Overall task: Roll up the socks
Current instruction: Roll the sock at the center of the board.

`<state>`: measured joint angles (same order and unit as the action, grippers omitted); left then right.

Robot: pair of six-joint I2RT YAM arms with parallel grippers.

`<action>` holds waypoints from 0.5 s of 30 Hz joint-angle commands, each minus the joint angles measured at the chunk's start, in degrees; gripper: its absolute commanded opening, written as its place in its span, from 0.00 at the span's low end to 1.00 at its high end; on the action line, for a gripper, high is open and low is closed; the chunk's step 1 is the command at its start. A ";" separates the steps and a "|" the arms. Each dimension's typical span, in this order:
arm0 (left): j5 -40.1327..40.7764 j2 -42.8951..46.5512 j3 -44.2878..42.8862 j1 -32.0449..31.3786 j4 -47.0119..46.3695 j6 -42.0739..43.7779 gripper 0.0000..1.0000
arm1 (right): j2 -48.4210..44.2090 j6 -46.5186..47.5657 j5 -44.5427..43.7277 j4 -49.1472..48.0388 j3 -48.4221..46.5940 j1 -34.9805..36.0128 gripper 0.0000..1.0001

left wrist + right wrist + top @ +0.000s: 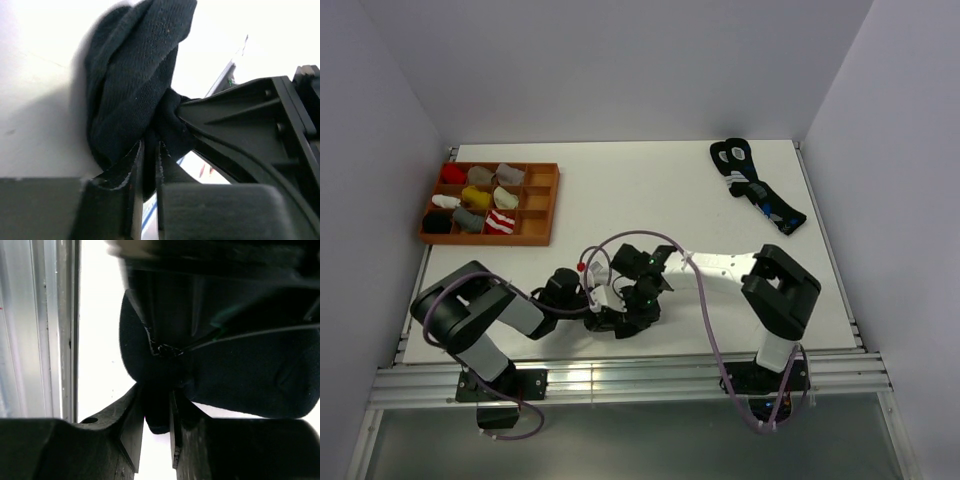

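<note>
Pinching a fold of the black sock (135, 75) between the left fingers (122, 175), nearly pressed together on the cloth. Gripping the same sock from the opposite side with the right fingers (127, 427), narrowly parted around dark fabric. Meeting almost tip to tip. Bunching up just beyond both pairs, lying against the white worktop (35, 100).

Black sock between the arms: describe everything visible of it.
The black sock is plain dark knit with fine ribbing, bunched into a folded, twisted bundle. The left end effector pinches one fold; the right end effector pinches another. It sits between the arms near the front edge of the white table; contact with the surface cannot be told.
</note>
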<state>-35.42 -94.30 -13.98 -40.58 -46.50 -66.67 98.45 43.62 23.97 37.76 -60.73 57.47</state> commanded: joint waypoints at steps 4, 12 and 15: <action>13.61 8.60 -1.05 0.06 8.96 4.45 0.18 | 8.14 1.65 10.92 14.69 -8.95 -5.96 0.24; 21.17 16.94 3.16 0.06 12.93 4.80 0.20 | 17.63 2.35 14.00 22.35 -15.20 -8.08 0.25; 24.07 23.42 6.41 -0.12 13.54 5.06 0.20 | 20.45 2.62 14.62 25.34 -18.01 -8.87 0.25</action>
<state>-18.65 -77.41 -9.91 -40.73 -33.41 -64.51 114.91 46.54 39.20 53.87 -77.93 49.87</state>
